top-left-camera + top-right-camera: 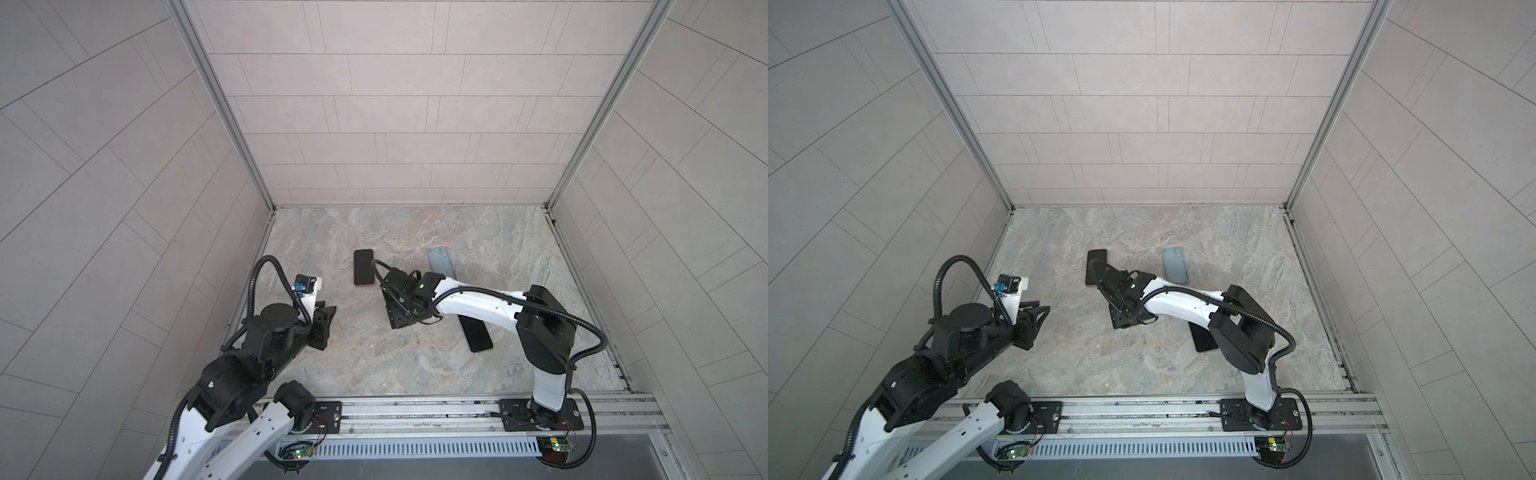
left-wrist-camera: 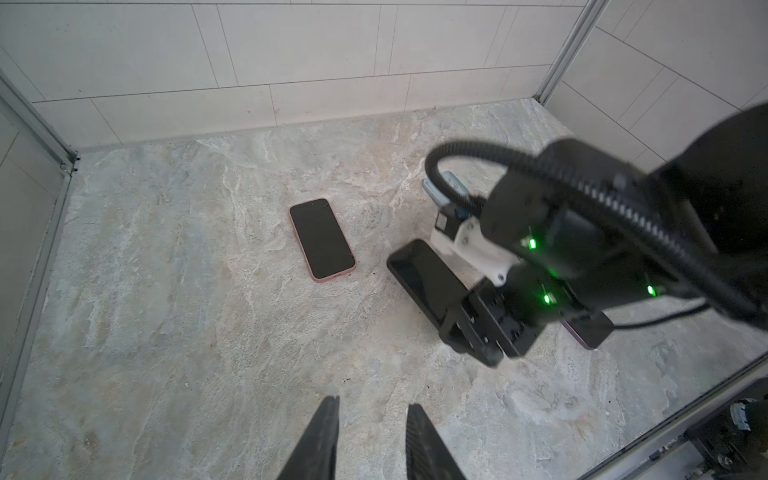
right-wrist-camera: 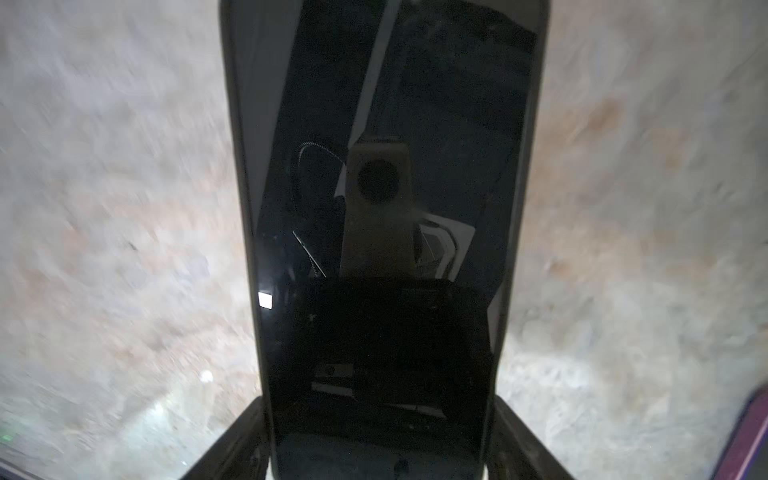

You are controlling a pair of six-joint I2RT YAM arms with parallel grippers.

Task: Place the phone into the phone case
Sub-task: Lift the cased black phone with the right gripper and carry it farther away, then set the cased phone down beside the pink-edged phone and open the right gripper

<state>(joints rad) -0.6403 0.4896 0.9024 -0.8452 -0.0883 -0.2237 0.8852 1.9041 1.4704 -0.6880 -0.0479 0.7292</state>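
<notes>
Right gripper (image 3: 378, 419) pinches a black phone (image 2: 417, 276) by its long edges between both fingers, close to the stone table (image 1: 415, 365), near a pink-edged phone (image 1: 363, 267) and apart from the blue-grey case (image 1: 441, 264) lying flat, while the left gripper (image 2: 372, 403) hangs slightly spread and empty.

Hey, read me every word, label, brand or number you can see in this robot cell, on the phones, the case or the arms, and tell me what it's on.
No text can be read anywhere.
Pink-edged phone: screen dark, no text.
Black phone: glossy screen shows only reflections, no text.
Blue-grey phone case: no brand visible.
Black mounting plate: tiny pale marks, too small to read.
</notes>
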